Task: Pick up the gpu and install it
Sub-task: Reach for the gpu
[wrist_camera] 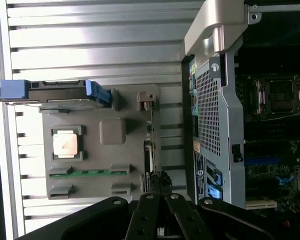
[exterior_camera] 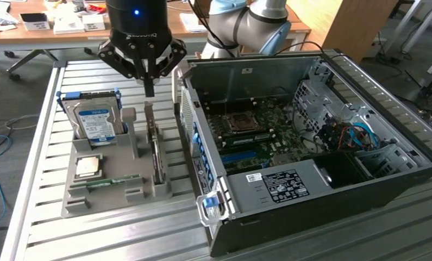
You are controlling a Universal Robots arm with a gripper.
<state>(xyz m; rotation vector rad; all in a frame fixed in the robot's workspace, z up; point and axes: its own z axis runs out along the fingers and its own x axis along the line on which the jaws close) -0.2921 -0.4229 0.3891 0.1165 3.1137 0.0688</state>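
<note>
One pair of jaws, pressed shut, hangs just above the gpu (exterior_camera: 156, 152). The card stands on edge in a grey tray (exterior_camera: 107, 191) beside the open computer case (exterior_camera: 310, 217).

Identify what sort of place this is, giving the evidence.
Probably a robotics lab or workshop: a robot arm over a slatted metal table, an open computer case beside a tray of parts, a desk behind.

I see a gray tray (exterior_camera: 107, 197) on the exterior view's left, holding an upright hard drive (exterior_camera: 94, 120), a CPU (exterior_camera: 89, 166) and a RAM stick (exterior_camera: 107, 181). An open computer case (exterior_camera: 310, 223) lies beside it, toward the exterior view's right.
</note>
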